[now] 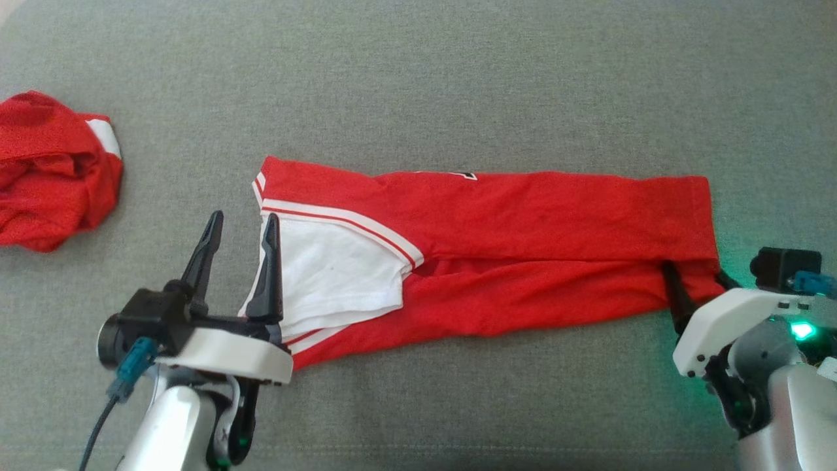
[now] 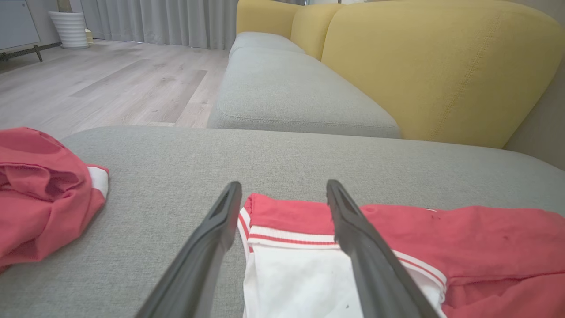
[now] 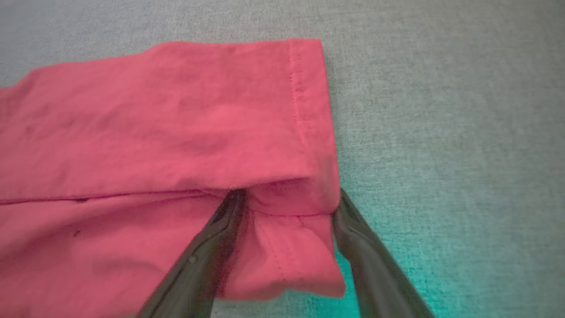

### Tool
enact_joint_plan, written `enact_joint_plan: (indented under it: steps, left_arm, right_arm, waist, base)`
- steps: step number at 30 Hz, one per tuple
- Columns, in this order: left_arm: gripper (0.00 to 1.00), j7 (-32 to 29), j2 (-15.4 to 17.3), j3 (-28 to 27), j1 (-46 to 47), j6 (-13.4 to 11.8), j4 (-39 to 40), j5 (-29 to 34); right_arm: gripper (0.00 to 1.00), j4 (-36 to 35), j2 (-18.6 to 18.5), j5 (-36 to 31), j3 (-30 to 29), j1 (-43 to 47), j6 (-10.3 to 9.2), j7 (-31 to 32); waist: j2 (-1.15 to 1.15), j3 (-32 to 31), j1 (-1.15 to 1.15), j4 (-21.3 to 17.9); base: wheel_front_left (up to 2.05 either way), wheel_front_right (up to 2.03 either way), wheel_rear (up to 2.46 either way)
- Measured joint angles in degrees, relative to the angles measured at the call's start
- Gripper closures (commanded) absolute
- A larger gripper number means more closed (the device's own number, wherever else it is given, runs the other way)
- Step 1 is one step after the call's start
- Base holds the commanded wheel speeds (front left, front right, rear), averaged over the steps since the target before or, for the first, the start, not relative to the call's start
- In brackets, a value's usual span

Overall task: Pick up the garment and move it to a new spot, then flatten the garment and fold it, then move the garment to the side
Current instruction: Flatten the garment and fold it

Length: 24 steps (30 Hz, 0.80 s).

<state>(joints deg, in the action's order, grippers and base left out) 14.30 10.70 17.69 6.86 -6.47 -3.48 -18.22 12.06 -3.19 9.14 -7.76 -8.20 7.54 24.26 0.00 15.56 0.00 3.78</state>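
Observation:
A red jersey (image 1: 523,216) with a white panel and red-striped white trim lies folded into a long band across the grey cushion (image 1: 418,78). My left gripper (image 1: 243,219) is open over its white end; in the left wrist view (image 2: 283,185) the right finger lies above the white panel of the jersey (image 2: 485,238) and the left finger above bare cushion. My right gripper (image 1: 696,278) is at the jersey's right hem. In the right wrist view it (image 3: 287,198) is open, its fingers straddling the lower folded corner of the jersey (image 3: 176,123), under the top layer's edge.
A second red garment (image 1: 46,170) lies crumpled at the cushion's far left, also seen as a heap (image 2: 39,194). Beyond the cushion stand a yellow-backed sofa (image 2: 441,66), wood floor (image 2: 110,84) and a white planter (image 2: 70,28).

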Motion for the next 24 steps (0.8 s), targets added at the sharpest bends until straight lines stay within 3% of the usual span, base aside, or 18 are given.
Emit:
enact_joint_plan:
  steps: [1,16,24]
  left_arm:
    - [0.00,0.0,-0.2,-0.1,0.1,0.2,-0.1,0.0]
    - [0.00,0.0,-1.5,-3.4,0.2,1.5,-0.4,1.5]
    - [0.00,0.0,-2.1,-3.9,-1.3,2.0,-0.5,1.6]
  right_arm:
    - [1.00,-0.1,0.0,0.4,0.0,0.0,0.00,0.4]
    - [1.00,-2.5,0.5,3.3,-4.0,1.4,0.00,0.2]
    - [1.00,-5.0,-3.1,2.3,-7.8,3.7,0.00,-1.1]
  waist:
    - [0.00,0.0,0.00,0.0]
    - [0.00,-1.4,0.00,-1.2]
    - [0.00,-3.1,0.00,-1.5]
  base:
    - [0.00,0.00,0.00]
    - [0.00,0.00,0.00]
    - [0.00,0.00,0.00]
